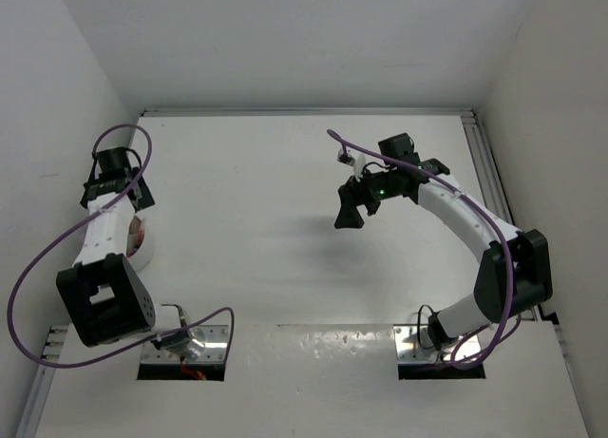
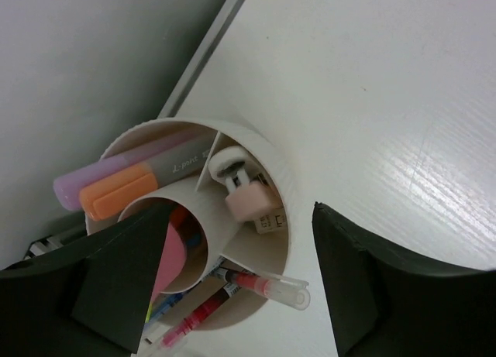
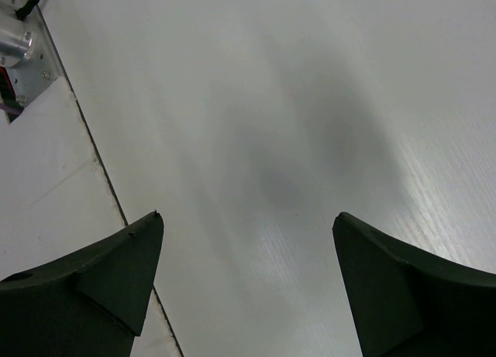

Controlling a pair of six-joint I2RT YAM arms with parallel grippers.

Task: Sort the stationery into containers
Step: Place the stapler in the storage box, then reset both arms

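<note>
While overhead barely shows tub (image 1: pixel 144 257), left wrist reveals contents (highlighters (image 2: pixel 124 190), pens (image 2: pixel 267 286))

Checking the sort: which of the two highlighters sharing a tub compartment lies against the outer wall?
The lilac highlighter, along the white tub's rim; the orange highlighter lies inside it, nearer the centre.

The left arm (image 1: pixel 106 234) is standing at the left edge of the scene, folding up from its near base and reaching toward the far side. Its wrist (image 1: pixel 114 164) is tilting downward, and the left gripper (image 1: pixel 141 197) is hanging with the jaws spread wide apart. The right arm (image 1: pixel 465 219) is bending in an arc from the near right toward the middle. The right gripper (image 1: pixel 349 213) is pointing down and leftward, its two dark fingers (image 3: pixel 101 279) also standing far apart.
</note>
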